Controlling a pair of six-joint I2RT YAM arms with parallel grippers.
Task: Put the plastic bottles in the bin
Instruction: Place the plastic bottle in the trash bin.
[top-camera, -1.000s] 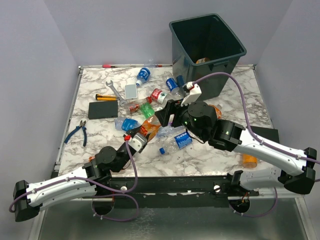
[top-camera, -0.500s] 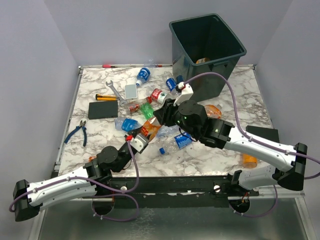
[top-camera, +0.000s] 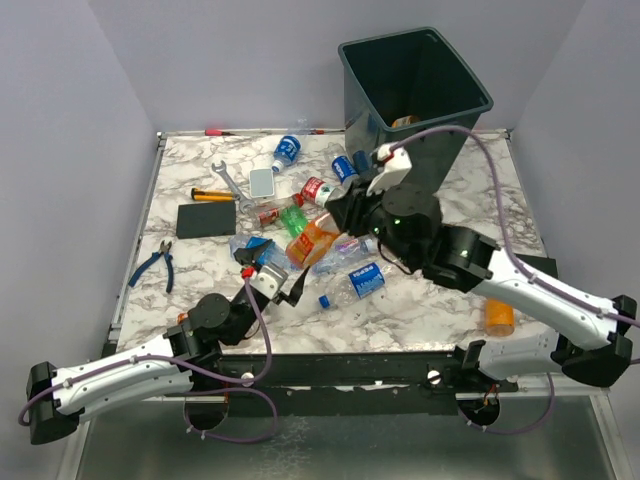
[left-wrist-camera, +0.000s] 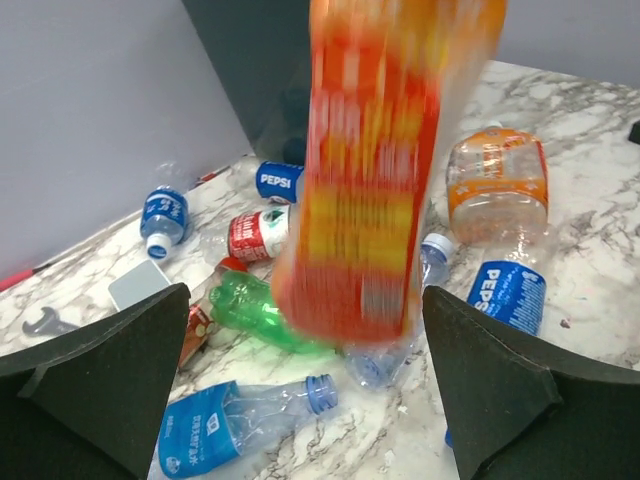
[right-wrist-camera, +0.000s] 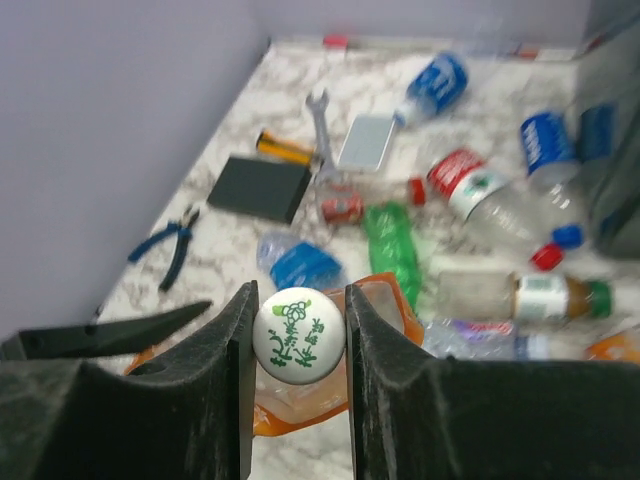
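My right gripper pinched the orange bottle by its white cap. My left gripper gaped wide, holding nothing, the bottle between its fingers with room either side. The bin sat right of the right fingers.

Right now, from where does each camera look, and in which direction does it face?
Top external: above and behind the arm bases, looking down on the table and bin; left arm, right arm show.
Left wrist: low over the table, facing the bin; open left fingers at the lower corners.
Right wrist: above the table, facing its far left corner; right fingers shut on the orange bottle by its white cap.
Shared: both wrist views show that orange bottle and the green bottle.
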